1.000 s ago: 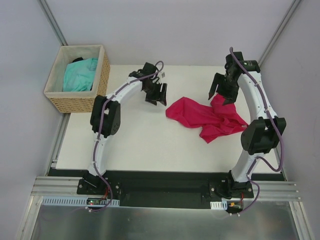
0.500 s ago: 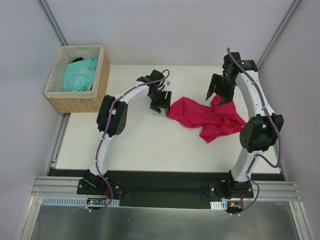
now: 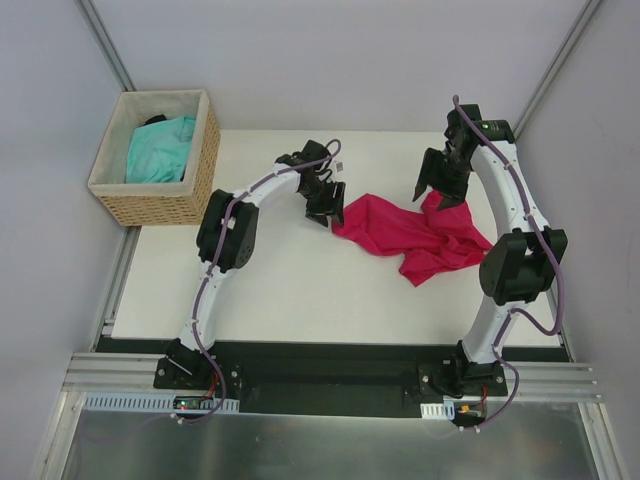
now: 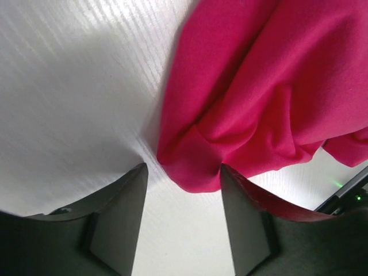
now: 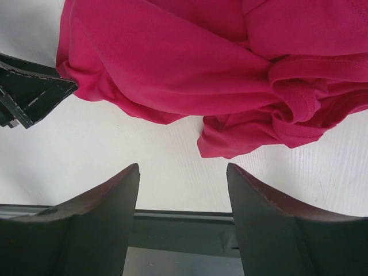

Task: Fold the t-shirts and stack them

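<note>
A crimson-pink t-shirt (image 3: 415, 235) lies crumpled on the white table, right of centre. My left gripper (image 3: 328, 210) is down at its left edge. In the left wrist view a folded corner of the shirt (image 4: 190, 167) pokes between the tips of the left gripper (image 4: 181, 167), whose jaws stand open and are not clamped on it. My right gripper (image 3: 437, 192) hovers open over the shirt's far right part. In the right wrist view the right gripper (image 5: 183, 165) has only bare table between its fingers, with the shirt (image 5: 172, 63) beyond. A turquoise t-shirt (image 3: 160, 148) lies bunched in the basket.
The wicker basket (image 3: 205, 140) stands at the table's far left corner. Bare white table (image 3: 280, 290) stretches in front of the shirt. Grey walls close in the back and sides. The left gripper's fingertip (image 5: 29, 98) shows at the left of the right wrist view.
My left gripper has moved right and down to the shirt's left edge, its jaws narrowing a little. The right gripper has shifted slightly and narrowed a little too.
</note>
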Robot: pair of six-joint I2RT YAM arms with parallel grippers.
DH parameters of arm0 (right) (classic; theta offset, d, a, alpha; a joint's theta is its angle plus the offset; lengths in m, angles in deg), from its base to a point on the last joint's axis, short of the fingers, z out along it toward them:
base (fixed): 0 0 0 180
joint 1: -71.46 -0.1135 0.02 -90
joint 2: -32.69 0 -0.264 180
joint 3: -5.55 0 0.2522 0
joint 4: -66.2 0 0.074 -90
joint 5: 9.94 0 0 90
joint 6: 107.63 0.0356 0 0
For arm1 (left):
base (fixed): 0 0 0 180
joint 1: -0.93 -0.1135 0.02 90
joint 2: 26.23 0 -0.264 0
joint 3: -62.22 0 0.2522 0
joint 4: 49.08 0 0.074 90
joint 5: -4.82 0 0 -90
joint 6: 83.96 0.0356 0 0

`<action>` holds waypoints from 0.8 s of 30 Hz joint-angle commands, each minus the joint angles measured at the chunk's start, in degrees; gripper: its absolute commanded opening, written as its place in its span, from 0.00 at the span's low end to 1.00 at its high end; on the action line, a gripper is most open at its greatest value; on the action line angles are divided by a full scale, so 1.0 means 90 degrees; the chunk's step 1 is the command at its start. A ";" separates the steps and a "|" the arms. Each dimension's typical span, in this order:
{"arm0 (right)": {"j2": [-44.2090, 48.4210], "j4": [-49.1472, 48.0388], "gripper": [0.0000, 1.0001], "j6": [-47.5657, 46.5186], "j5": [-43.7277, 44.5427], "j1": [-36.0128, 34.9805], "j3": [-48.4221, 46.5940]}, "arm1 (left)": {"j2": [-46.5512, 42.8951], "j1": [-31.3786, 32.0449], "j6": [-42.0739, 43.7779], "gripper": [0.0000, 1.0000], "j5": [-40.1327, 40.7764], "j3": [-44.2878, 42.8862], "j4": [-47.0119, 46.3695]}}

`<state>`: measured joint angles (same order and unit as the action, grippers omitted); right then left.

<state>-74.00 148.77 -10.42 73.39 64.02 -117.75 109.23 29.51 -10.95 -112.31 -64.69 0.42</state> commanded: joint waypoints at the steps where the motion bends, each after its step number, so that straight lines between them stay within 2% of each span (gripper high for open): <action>1: 0.0312 0.0147 0.65 -0.0097 0.0039 -0.0013 -0.0153 | 0.0115 0.0096 -0.0114 0.50 -0.0354 -0.0309 -0.0124; 3: 0.0322 0.0147 0.65 -0.0136 0.0039 -0.0023 -0.0183 | 0.0183 0.0125 -0.0114 0.49 -0.0432 -0.0358 -0.0134; 5: 0.0341 0.0156 0.65 -0.0156 0.0058 -0.0013 -0.0212 | 0.0213 0.0145 -0.0104 0.37 -0.0452 -0.0378 -0.0173; 6: 0.0351 0.0166 0.65 -0.0175 0.0068 -0.0023 -0.0212 | 0.0222 0.0155 -0.0114 0.29 -0.0471 -0.0397 -0.0183; 7: 0.0361 0.0186 0.65 -0.0185 0.0068 -0.0023 -0.0212 | 0.0242 0.0164 -0.0114 0.15 -0.0510 -0.0407 -0.0183; 9: 0.0380 0.0176 0.64 -0.0195 0.0068 -0.0023 -0.0193 | 0.0232 0.0164 -0.0123 0.00 -0.0481 -0.0388 -0.0183; 12: 0.0351 0.0176 0.63 -0.0185 0.0039 -0.0023 -0.0202 | 0.0067 0.0174 -0.0162 0.00 -0.0141 -0.0329 -0.0096; 16: 0.0341 0.0186 0.61 -0.0224 0.0019 -0.0062 -0.0232 | -0.0333 0.0135 -0.0329 0.00 0.2111 -0.0894 0.1113; 17: 0.0322 0.0186 0.61 -0.0234 0.0000 -0.0071 -0.0251 | -0.0402 0.0097 -0.0396 0.00 0.3325 -0.1079 0.1483; 18: 0.0302 0.0186 0.61 -0.0263 -0.0010 -0.0062 -0.0271 | -0.0470 0.0038 -0.0445 0.00 0.3763 -0.1381 0.2057; 20: 0.0263 0.0205 0.64 -0.0292 -0.0020 -0.0081 -0.0368 | -0.0792 -0.0224 -0.0640 0.00 0.4466 -0.1501 0.2491; 24: 0.0156 0.0147 0.67 -0.0341 -0.0117 -0.0091 -0.0456 | -0.1651 -0.0684 -0.0797 0.00 0.4743 -0.0684 0.2591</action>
<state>-73.98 149.19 -12.46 73.30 63.64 -118.76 105.67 28.35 -15.19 -82.52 -73.84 16.31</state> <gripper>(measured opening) 0.661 0.008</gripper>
